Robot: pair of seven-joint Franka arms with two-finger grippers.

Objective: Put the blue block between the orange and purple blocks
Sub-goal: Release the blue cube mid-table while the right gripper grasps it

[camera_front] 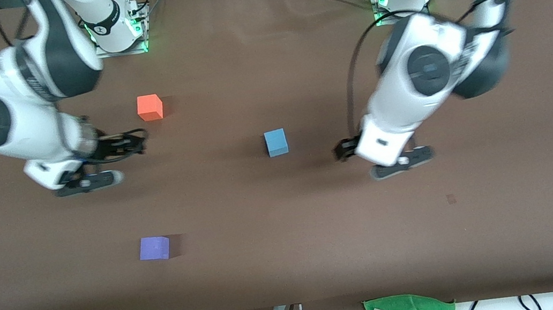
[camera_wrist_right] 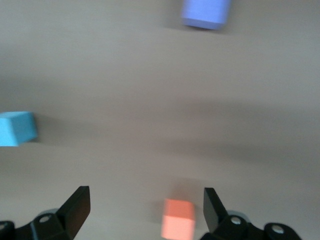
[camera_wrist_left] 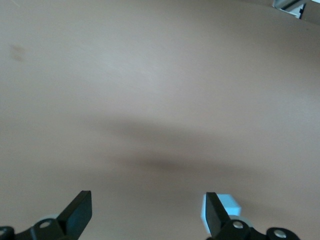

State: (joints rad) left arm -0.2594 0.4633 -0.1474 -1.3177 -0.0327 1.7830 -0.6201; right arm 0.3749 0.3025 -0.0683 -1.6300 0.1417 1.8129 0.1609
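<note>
On the brown worktop point(camera_front: 291, 261) the blue block point(camera_front: 276, 142) sits mid-surface, the orange block point(camera_front: 149, 107) toward the robots' edge, the purple block point(camera_front: 154, 248) toward the camera's edge. Left gripper point(camera_wrist_left: 149, 216) and right gripper point(camera_wrist_right: 147, 212) hover spread, holding nothing.

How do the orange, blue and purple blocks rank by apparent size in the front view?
1. Purple block, slightly largest, likely only because it lies nearest the camera.
2. Orange block and blue block look alike; no ranking between them.
</note>
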